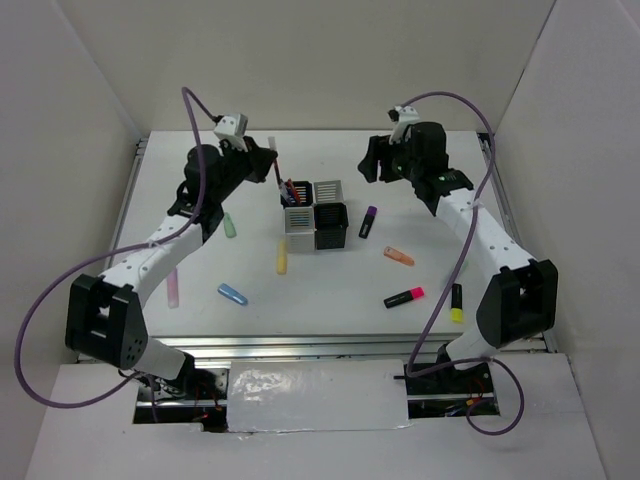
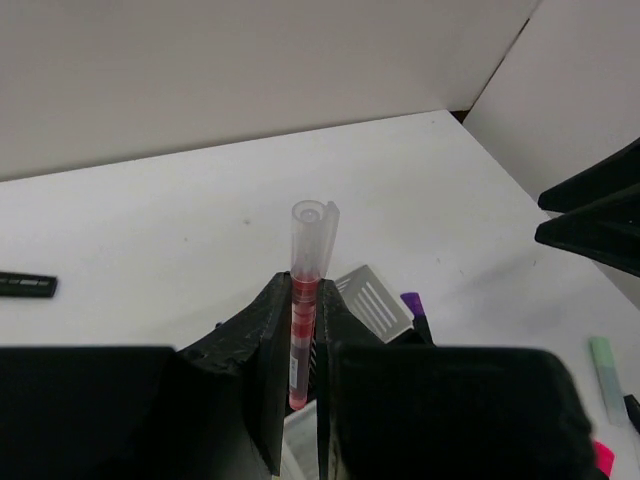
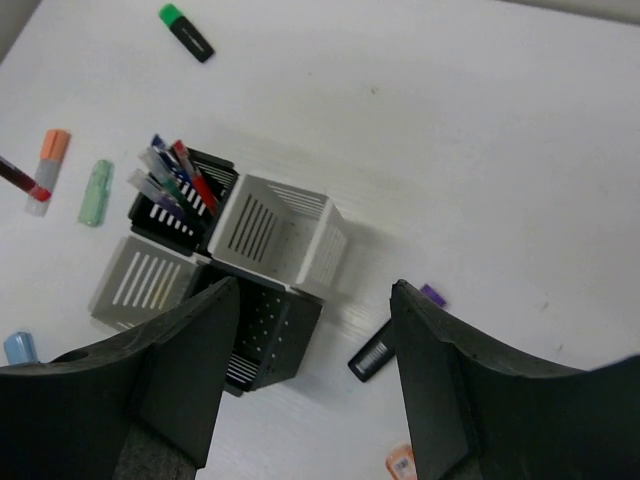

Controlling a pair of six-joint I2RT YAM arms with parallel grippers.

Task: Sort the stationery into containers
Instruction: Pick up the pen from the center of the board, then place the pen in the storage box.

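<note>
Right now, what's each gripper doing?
Left gripper: closed on a red pen.
Right gripper: open, empty.

White booth, white counter
Plain walls rise beyond and outboard of the left gripper and right gripper; light is even.

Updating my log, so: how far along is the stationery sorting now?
Done: several pens stand in one black cup. In hand: the left gripper grips a red pen. Left: at least eight more lie loose, like the blue marker and orange marker; right gripper is open.
</note>
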